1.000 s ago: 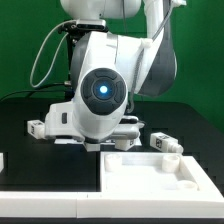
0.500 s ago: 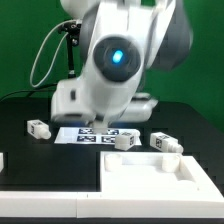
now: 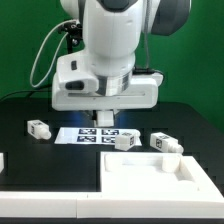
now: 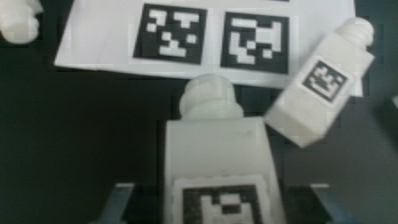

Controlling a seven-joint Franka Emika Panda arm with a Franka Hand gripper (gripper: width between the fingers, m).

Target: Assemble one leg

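Whereas 1 second ago the arm was folded low with its round joint turned to the camera, it has now been raised and straightened. The wrist is stood upright and the gripper is pointed down at a slant. From this it is judged that a pick-up has been completed and that carrying to the tabletop is the step in hand. The tabletop is seen below the gripper, towards the camera, and no leg is seen fitted into it. Directly beneath the gripper the marker board is laid flat. Between the fingers the leg is pinched, with its rounded end pointed away from the palm and its tag faced to the wrist camera. A second leg is left lying tilted below, just beside the held one's tip and across the board's edge. A third leg is seen well off to the exterior view's left of the gripper.
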